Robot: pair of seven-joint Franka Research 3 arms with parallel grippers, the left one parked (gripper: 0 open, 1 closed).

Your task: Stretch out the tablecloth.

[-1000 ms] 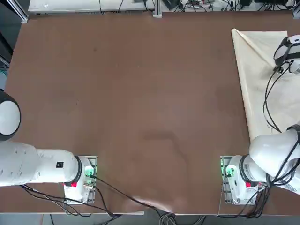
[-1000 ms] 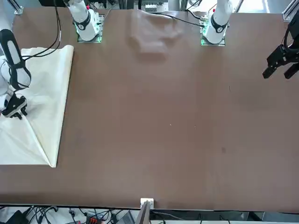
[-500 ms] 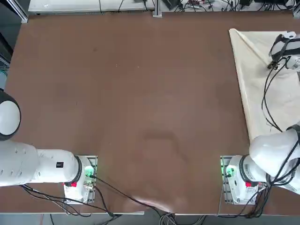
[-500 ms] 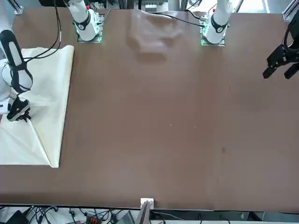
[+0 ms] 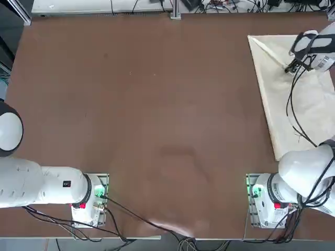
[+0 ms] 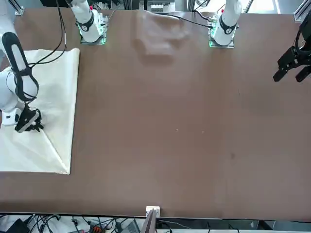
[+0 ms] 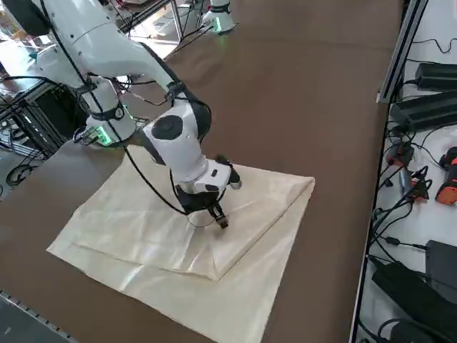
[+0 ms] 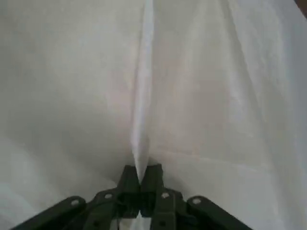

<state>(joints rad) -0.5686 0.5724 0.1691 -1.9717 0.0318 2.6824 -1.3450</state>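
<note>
The cream tablecloth lies at the table's far right, with one corner folded diagonally over itself. My right gripper sits low over the fold near the far end of the cloth. It is shut on a pinched ridge of the tablecloth, which rises between the two fingers. In the front view the gripper rests at the head of the diagonal crease. The right side view shows the gripper on the cloth, well in from the fold's edge.
Bare brown tabletop stretches to the left of the cloth. The cloth's right side runs to the picture's edge in the top view. Cables and power bricks lie on the floor beyond the far rail.
My right gripper has moved left with the pinched fold, and the folded part of the tablecloth has slid left across the table with it. The cloth's far corner now lies further in.
</note>
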